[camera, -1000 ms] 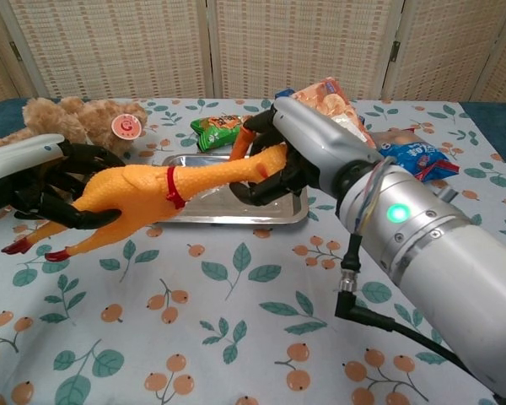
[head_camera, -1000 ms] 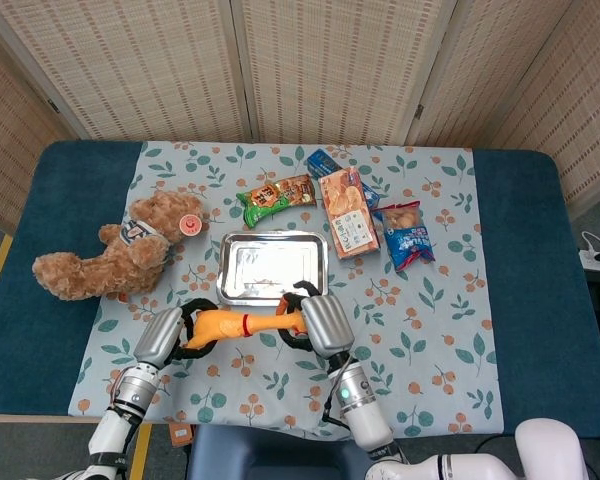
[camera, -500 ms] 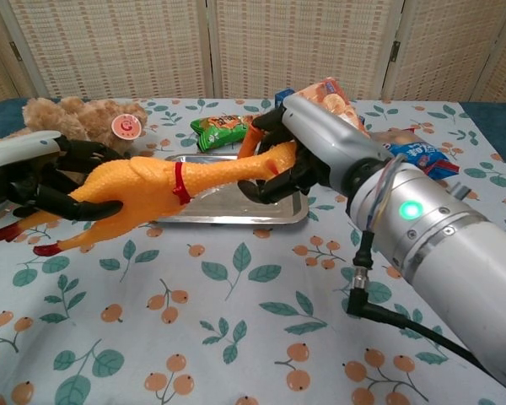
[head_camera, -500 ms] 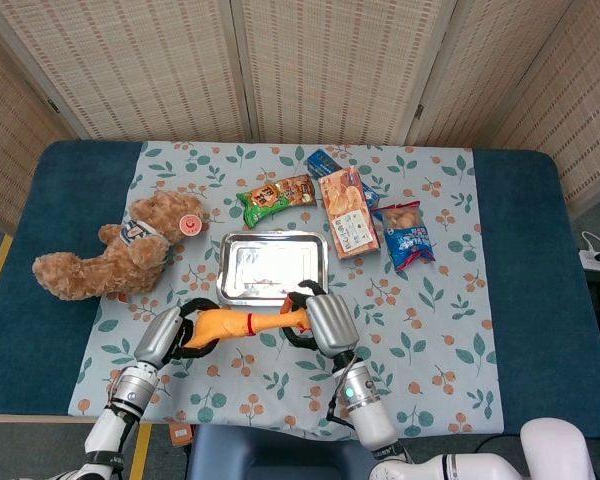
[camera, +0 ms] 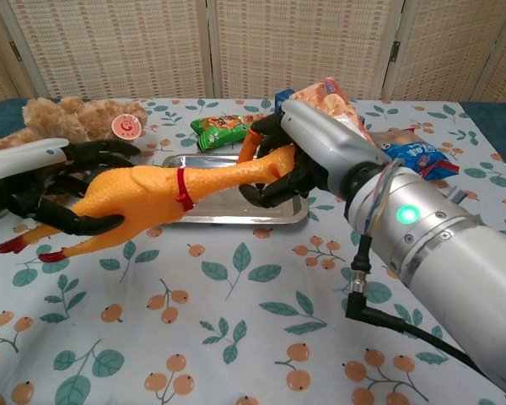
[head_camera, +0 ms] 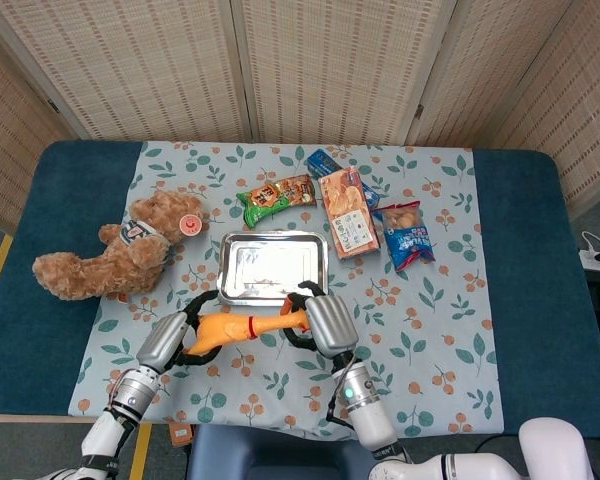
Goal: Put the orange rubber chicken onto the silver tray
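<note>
The orange rubber chicken (head_camera: pixel 238 327) (camera: pixel 143 196) hangs lengthwise above the tablecloth, just in front of the silver tray (head_camera: pixel 272 268) (camera: pixel 204 213). My right hand (head_camera: pixel 322 321) (camera: pixel 312 160) grips its head and neck end near the tray's front right corner. My left hand (head_camera: pixel 170 340) (camera: pixel 46 181) holds the body and leg end, dark fingers opened out straight. The red feet (camera: pixel 25 250) stick out to the left. The tray is bare inside.
A brown teddy bear (head_camera: pixel 115 250) lies left of the tray. Behind the tray are a green snack bag (head_camera: pixel 276 198), an orange cracker pack (head_camera: pixel 346 212), a blue pack (head_camera: pixel 327 162) and a blue-and-clear bag (head_camera: pixel 407 236).
Both hands have shifted the chicken slightly right and nearer the tray's front edge; the body end has dipped a little in the chest view. The left hand's fingers have opened; the right grip is unchanged.
</note>
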You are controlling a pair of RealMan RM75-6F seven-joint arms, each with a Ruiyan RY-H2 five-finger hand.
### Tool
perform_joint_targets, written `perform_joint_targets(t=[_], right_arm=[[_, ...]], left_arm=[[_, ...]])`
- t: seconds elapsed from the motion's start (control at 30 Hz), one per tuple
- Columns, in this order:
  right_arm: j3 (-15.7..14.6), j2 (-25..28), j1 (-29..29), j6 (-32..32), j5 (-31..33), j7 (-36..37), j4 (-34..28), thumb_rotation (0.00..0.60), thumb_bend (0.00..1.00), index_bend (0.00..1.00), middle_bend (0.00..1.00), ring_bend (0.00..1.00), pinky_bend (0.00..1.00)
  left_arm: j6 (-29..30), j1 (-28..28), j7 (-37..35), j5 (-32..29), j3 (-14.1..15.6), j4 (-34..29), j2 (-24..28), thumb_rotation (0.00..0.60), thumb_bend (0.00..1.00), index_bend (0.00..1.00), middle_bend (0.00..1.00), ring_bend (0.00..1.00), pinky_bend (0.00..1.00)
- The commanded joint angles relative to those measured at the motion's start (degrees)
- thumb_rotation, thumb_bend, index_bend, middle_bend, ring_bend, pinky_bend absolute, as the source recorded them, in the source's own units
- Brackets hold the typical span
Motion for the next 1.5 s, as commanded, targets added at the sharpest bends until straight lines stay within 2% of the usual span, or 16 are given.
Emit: perform_joint_targets(t=[0.03,0.37,0.47,0.53,0.67,0.7,0.77,0.87,0.97,1.2,1.27,1.3,1.33,1.4,1.47,1.5], right_arm=[[-0.1,0.0,0.0,0.1,0.0,-0.1,-0.1,0.600,0.35,0.86,0.57,0.63,0.68],[-0.2,0.2,0.0,0.1,0.0,-0.2,-0.1,0.600,0.35,0.86,0.57,0.63,0.68],[-0.2,0.3,0.0,0.1,0.0,0.0,-0.1,0.600,0.35,0.86,0.57,0.63,0.68],[-0.1,0.4,0.0,0.1,0.0,0.1,0.0,0.600,0.35,0.86,0.57,0.63,0.68],[0.0,0.5,0.0,0.0,0.1,0.3,0.2,0.600,0.35,0.86,0.57,0.63,0.68],[0.0,0.5,0.0,-0.1,0.2,0.4,0.2,0.600,0.35,0.86,0.57,0.63,0.68],[0.0,0.6,0.0,-0.1,0.1,0.4,0.3,0.600,0.35,0.86,0.57,0.63,0.68],[0.0,0.6,0.0,-0.1,0.2,0.5,0.4,0.600,0.35,0.86,0.57,0.63,0.68],[-0.1,0.6,0.0,-0.1,0.2,0.6,0.4,0.600,0.35,0.86,0.57,0.63,0.68],[-0.2,0.6,0.0,0.1,0.1,0.6,0.3,0.600,0.35,0.86,0.57,0.63,0.68],[-0.2,0.7,-0.1,0.2,0.0,0.5,0.0,0.600,0.35,0.86,0.57,0.63,0.68],[-0.2,0.8,-0.1,0.2,0.0,0.5,-0.1,0.600,0.35,0.86,0.57,0.63,0.68],[-0.2,0.8,-0.1,0.3,0.0,0.4,-0.1,0.600,0.35,0.86,0.57,0.63,0.68],[-0.2,0.9,-0.1,0.3,0.0,0.4,-0.2,0.600,0.35,0.86,0.57,0.63,0.68],[-0.2,1.0,-0.2,0.4,0.0,0.3,-0.2,0.600,0.35,0.86,0.57,0.63,0.68],[-0.3,1.1,-0.2,0.4,0.0,0.3,-0.2,0.600,0.35,0.86,0.57,0.63,0.68]], left_arm=[[-2.5,-1.0,0.0,-1.2,0.5,-1.4,1.7,0.600,0.32,0.00,0.00,0.00,0.11],[-4.9,-2.2,-2.0,-2.7,0.3,-2.5,3.1,0.600,0.30,0.00,0.00,0.00,0.10],[-4.2,-2.4,-1.5,-4.0,0.2,-2.7,2.7,0.600,0.33,0.00,0.00,0.01,0.16],[-3.5,-2.2,-1.8,-5.5,-0.3,-2.9,2.3,0.600,0.36,0.11,0.09,0.10,0.28],[-0.6,-1.9,-1.2,-7.8,-1.3,-2.7,0.4,0.600,0.58,0.63,0.60,0.54,0.71],[0.0,-1.8,-1.5,-8.2,-1.6,-2.8,-0.2,0.600,0.66,0.73,0.70,0.63,0.79],[0.5,-1.6,-1.7,-8.3,-1.7,-2.7,-0.6,0.600,0.77,0.82,0.80,0.72,0.88],[0.7,-1.6,-1.5,-7.6,-1.5,-2.7,-0.7,0.600,0.91,0.85,0.84,0.75,0.91],[1.0,-1.6,-1.4,-7.3,-1.5,-3.0,-0.7,0.600,0.97,0.86,0.85,0.76,0.91],[1.4,-1.5,-1.3,-7.3,-1.5,-3.3,-0.7,0.600,0.98,0.87,0.86,0.77,0.93],[2.8,-1.0,-1.4,-7.0,-1.7,-3.1,-1.3,0.600,0.89,0.85,0.83,0.76,0.91],[2.6,-1.0,-1.1,-6.8,-1.3,-3.1,-1.2,0.600,0.81,0.78,0.78,0.72,0.88],[1.6,-1.2,-1.3,-7.0,-1.0,-3.4,-0.9,0.600,0.71,0.65,0.70,0.65,0.80],[-1.0,-1.6,-2.9,-7.5,-1.0,-4.1,0.4,0.600,0.52,0.25,0.36,0.36,0.54],[-2.5,-1.9,-3.9,-6.8,-0.9,-4.0,1.5,0.600,0.43,0.04,0.09,0.10,0.29],[-3.1,-1.9,-4.9,-5.9,-1.0,-3.9,1.9,0.600,0.40,0.01,0.02,0.03,0.19]])
